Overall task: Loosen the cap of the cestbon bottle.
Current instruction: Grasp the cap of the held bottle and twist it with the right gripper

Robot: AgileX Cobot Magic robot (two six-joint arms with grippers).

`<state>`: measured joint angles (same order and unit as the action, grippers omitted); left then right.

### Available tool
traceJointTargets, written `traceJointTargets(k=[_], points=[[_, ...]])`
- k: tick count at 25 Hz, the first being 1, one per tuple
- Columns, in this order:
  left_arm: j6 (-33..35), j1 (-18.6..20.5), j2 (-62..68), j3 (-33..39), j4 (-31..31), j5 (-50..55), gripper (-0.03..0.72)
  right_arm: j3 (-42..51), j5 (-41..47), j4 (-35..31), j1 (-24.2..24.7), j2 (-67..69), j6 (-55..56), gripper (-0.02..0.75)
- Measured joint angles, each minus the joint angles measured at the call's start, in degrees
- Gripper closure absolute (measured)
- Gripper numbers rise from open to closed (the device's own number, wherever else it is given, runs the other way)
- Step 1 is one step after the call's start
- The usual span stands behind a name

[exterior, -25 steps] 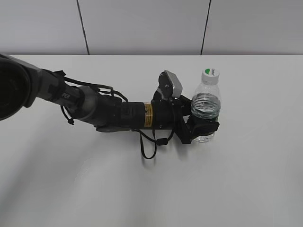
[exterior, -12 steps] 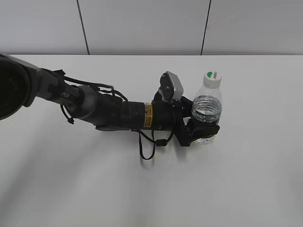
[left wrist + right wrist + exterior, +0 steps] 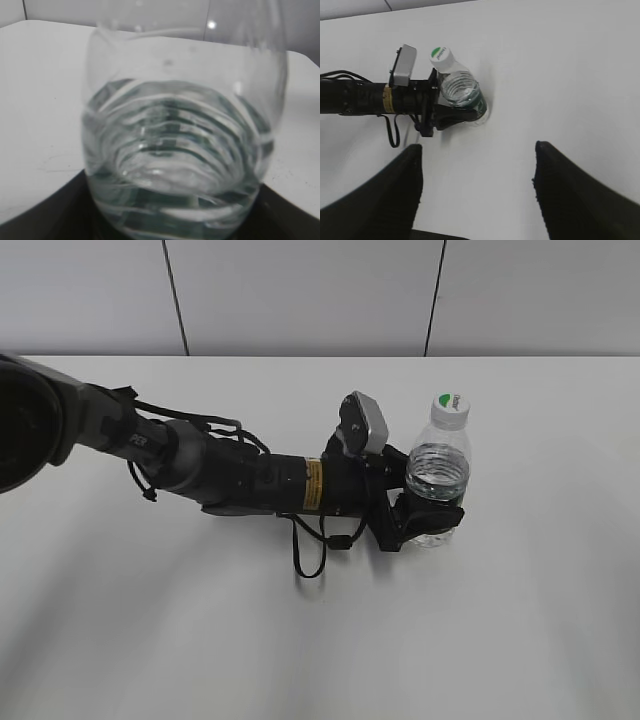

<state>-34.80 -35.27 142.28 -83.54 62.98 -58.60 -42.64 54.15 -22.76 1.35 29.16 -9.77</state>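
The cestbon bottle [image 3: 437, 472] stands upright on the white table, clear, with water inside and its green label band mostly covered by the fingers. Its white cap [image 3: 451, 404] with a green patch sits on top, untouched. My left gripper [image 3: 428, 512] reaches in from the left and is shut on the bottle's lower body. In the left wrist view the bottle [image 3: 180, 150] fills the frame between black fingers [image 3: 45, 215]. My right gripper [image 3: 478, 146] hangs open and empty well above the table, looking down on the bottle [image 3: 462, 92] and cap [image 3: 440, 54].
The left arm [image 3: 230, 475] lies low across the table [image 3: 540, 620] with a loose cable loop [image 3: 312, 550] beneath it. A grey panelled wall [image 3: 300, 295] closes off the far edge. White tabletop stretches to the right of the bottle and in front of it.
The bottle, held in the left gripper, has barely moved. The right gripper has moved.
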Motion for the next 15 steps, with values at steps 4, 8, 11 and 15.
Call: traceJointTargets(k=[4,8,11,15], points=[[0.00,0.00,0.00,0.00,0.07,-0.07,0.166,-4.73,0.35,-5.38,0.00,10.99,-0.54,0.211],[0.00,0.00,0.00,0.00,0.13,-0.12,0.166,-9.66,4.07,-8.67,0.00,23.17,-1.94,0.211],[0.00,0.00,0.00,0.00,0.25,-0.30,0.167,-13.51,6.90,-10.23,0.00,29.60,-2.63,0.211],[0.00,0.00,0.00,0.00,0.31,-0.36,0.167,-18.50,9.13,-11.23,-1.05,36.41,-2.75,0.211]])
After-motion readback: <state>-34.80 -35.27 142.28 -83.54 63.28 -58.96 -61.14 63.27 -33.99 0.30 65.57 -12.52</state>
